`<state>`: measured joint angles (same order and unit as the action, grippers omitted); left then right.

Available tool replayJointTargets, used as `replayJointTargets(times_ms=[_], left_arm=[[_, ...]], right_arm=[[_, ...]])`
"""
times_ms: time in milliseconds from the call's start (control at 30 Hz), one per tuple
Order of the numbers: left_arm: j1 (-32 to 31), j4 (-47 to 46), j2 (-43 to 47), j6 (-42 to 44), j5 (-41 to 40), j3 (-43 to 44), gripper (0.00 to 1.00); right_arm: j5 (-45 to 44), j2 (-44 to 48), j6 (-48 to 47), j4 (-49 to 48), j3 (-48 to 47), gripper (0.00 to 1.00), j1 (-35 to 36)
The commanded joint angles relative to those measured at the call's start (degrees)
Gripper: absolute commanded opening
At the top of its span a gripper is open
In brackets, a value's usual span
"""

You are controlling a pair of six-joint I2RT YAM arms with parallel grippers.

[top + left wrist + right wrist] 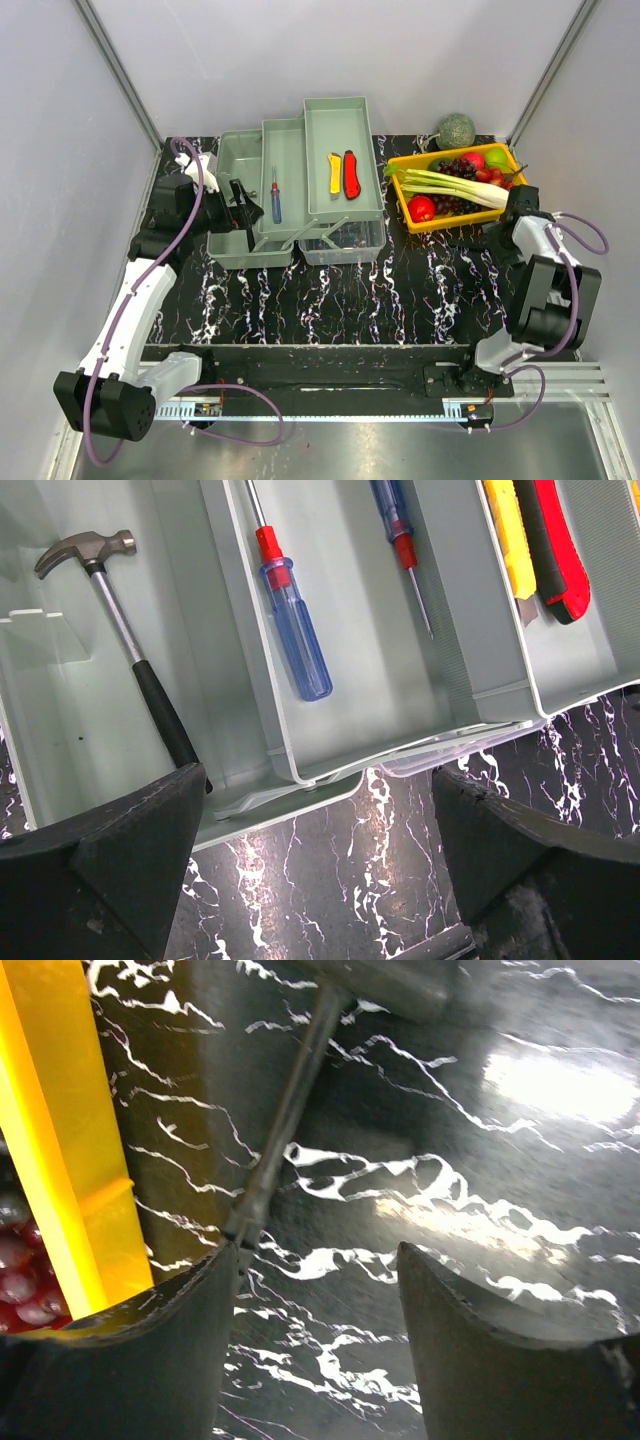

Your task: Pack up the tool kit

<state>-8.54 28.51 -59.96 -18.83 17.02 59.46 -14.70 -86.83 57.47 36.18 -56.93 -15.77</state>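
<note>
The tool kit's pale green toolbox (345, 110) stands open at the table's back, its trays fanned out. In the lowest left compartment lies a hammer (120, 620). The middle tray holds a blue-handled screwdriver (276, 200) (295, 630) and a second screwdriver (400, 545). A yellow knife (334, 173) (510, 540) and a red knife (352, 173) (560, 550) lie side by side in the top tray. My left gripper (240, 205) (318, 810) hovers open at the box's near left corner, holding nothing. My right gripper (517, 200) (318, 1260) is open over a dark, long-shafted tool on the table beside the fruit tray.
An orange-yellow tray (440, 225) (60, 1140) of fruit and vegetables sits at the back right, close to my right gripper's left finger. A round green fruit (456, 130) lies behind it. The dark tool's thin grey shaft (290, 1110) crosses the glossy table in the right wrist view, slightly blurred.
</note>
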Motion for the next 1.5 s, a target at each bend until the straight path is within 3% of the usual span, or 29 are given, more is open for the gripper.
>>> replayJointTargets(times_ms=[0, 100, 167, 667, 1100, 1467], left_arm=[[0.27, -1.71, 1.17, 1.34, -0.31, 1.0, 0.99], [0.27, -1.35, 1.25, 1.52, -0.76, 1.1, 0.99], [0.27, -1.53, 1.17, 1.52, -0.49, 1.18, 0.99], [0.27, -0.65, 0.73, 1.43, -1.11, 1.36, 0.99], [0.27, -0.21, 0.9, 1.08, -2.07, 1.18, 0.99], [0.27, -0.21, 0.9, 0.9, -2.07, 1.01, 0.99]], right_arm=[[5.99, -5.18, -2.98, -6.56, -3.63, 0.66, -2.51], [8.36, -8.79, -3.07, -9.99, -3.8, 0.51, -2.6], [9.51, -10.81, -2.72, -10.34, -4.33, 0.46, -2.6], [6.27, -15.83, -0.08, -13.24, -4.24, 0.43, -2.6], [3.19, -20.05, 0.44, -6.83, -7.32, 0.39, -2.69], [3.45, -13.03, 1.5, -6.21, -1.88, 0.41, -2.6]])
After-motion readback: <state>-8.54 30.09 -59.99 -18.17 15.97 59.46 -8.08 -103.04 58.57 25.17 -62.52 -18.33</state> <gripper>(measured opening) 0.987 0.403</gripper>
